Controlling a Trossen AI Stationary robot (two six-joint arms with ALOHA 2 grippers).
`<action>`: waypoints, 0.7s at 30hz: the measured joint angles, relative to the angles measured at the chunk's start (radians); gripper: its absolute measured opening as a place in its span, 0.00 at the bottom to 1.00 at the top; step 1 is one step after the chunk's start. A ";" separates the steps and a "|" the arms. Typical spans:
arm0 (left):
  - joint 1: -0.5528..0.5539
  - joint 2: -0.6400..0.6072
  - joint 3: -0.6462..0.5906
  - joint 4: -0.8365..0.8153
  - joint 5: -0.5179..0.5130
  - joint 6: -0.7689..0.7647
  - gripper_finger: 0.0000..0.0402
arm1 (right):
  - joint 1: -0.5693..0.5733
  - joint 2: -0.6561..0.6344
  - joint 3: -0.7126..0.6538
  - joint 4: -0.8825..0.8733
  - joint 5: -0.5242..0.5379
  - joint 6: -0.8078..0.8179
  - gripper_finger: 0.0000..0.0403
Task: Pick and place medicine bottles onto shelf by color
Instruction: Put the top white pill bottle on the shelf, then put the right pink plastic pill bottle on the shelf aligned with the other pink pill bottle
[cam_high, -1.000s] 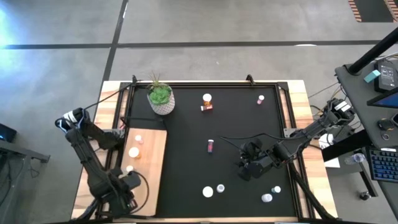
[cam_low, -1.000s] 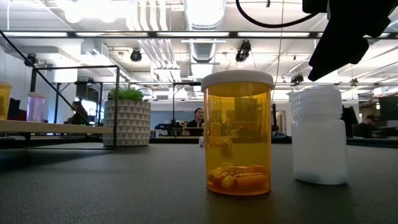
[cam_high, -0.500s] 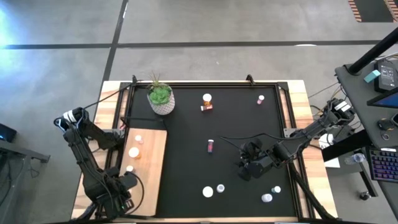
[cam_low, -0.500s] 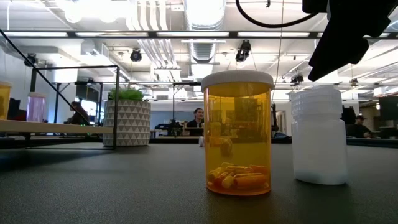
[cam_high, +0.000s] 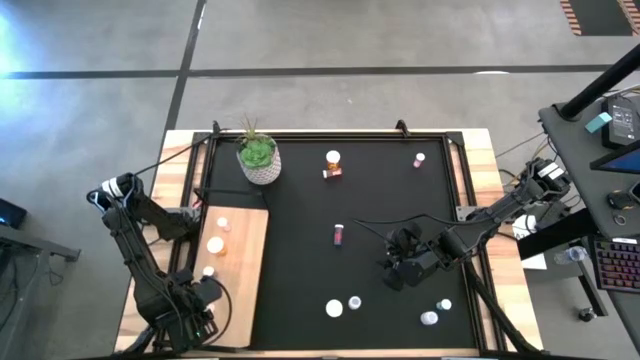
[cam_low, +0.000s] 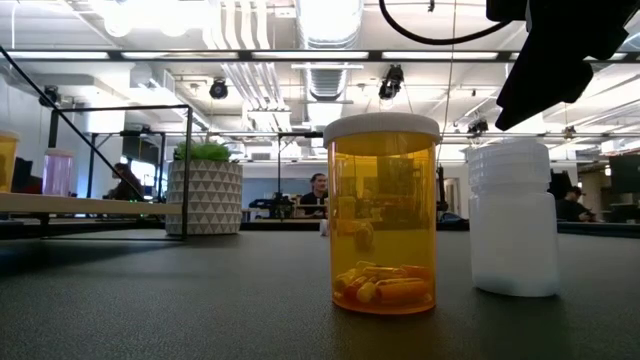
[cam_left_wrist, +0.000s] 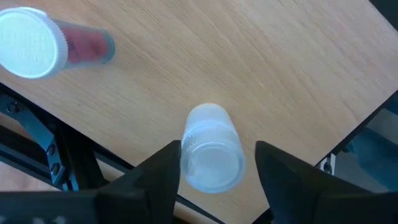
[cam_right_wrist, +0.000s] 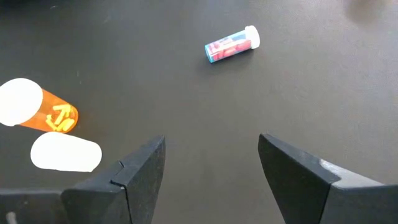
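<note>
Left gripper (cam_left_wrist: 211, 165): it is over the near end of the shelf (cam_left_wrist: 261, 74), at the left side of the table; its fingers (cam_left_wrist: 155, 177) stand a little apart on both sides of a white bottle (cam_left_wrist: 212, 149), with a thin gap on each side, so it is not squeezed
White bottle: it stands upright on the shelf, close to the near edge
Other bottles on the shelf: a maroon bottle (cam_left_wrist: 53, 46) with a white cap stands on the board, apart from the white one; the high view shows three caps in a row on the shelf (cam_high: 245, 270)
Right gripper (cam_right_wrist: 211, 168): it hangs above the black mat (cam_high: 400, 200) at the right part, fingers spread, nothing between them
Bottles on the mat: a red bottle (cam_right_wrist: 231, 43) lies on its side near the middle; an orange bottle (cam_low: 383, 215) and a white bottle beside it (cam_low: 512, 220) stand near the front edge; more small bottles are at the far edge and the near right corner
Plant pot (cam_high: 259, 160): it stands at the far left corner of the mat
</note>
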 joint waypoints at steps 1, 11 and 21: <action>0.000 0.000 0.000 -0.001 0.000 -0.001 0.48 | 0.000 0.000 0.000 0.000 0.000 0.000 0.62; 0.000 -0.070 0.015 -0.020 -0.024 -0.025 0.55 | 0.000 0.000 0.000 0.000 0.000 0.000 0.62; 0.017 -0.203 0.056 -0.105 -0.158 0.026 0.55 | 0.000 0.000 0.000 0.000 0.000 0.000 0.62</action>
